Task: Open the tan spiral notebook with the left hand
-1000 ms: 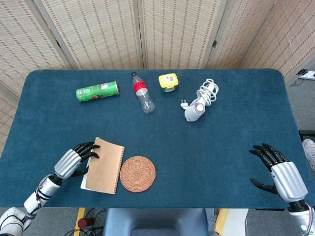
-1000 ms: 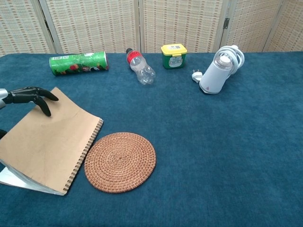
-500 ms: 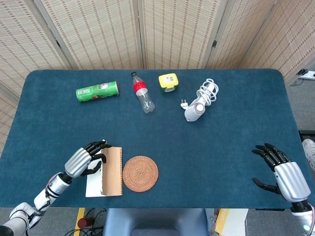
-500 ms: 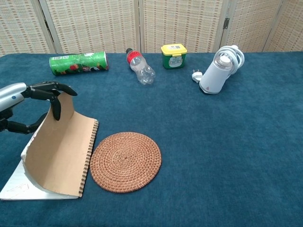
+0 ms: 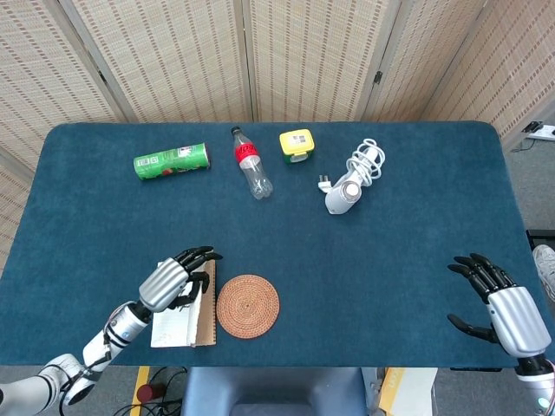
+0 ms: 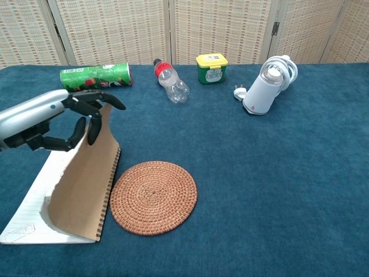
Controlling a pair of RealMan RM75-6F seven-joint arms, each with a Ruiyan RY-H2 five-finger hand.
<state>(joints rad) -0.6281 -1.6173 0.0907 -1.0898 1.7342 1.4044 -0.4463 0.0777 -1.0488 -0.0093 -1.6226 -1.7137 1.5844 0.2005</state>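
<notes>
Holding the tan spiral notebook (image 6: pixel 81 190) cover upright, left hand (image 6: pixel 69 121) gripping its top edge, pages exposed

We get bright, even light from overhead in both views, so shadows stay soft and small, tucked right under things on the worktop (image 5: pixel 416 217). No real glare, just a mild sheen on the left hand (image 6: pixel 63 118). Focus is sharp, and we see no obvious blur.
</notes>
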